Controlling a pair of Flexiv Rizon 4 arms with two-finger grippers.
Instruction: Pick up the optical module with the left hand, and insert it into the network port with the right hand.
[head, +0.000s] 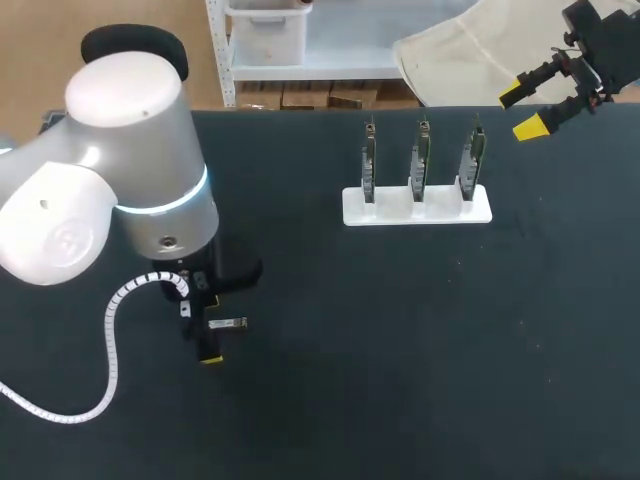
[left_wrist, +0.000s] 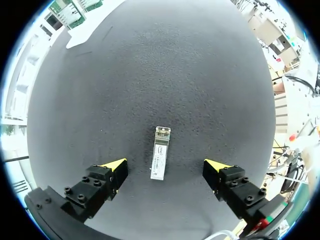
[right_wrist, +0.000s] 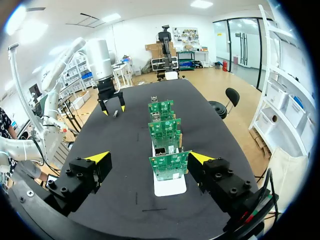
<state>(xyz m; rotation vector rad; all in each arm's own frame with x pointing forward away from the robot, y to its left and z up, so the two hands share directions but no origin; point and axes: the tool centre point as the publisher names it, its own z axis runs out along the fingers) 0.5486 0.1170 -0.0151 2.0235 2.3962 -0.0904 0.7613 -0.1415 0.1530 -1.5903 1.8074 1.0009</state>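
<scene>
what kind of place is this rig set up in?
Probably a robotics lab bench for network hardware trials: a black-topped table, a white holder with three green circuit boards standing upright, and a small optical module lying flat between the left gripper's open fingers.

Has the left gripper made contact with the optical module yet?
Apart. In the left wrist view the optical module lies flat between the left gripper's open fingers, with bare table showing on both sides of it.
</scene>
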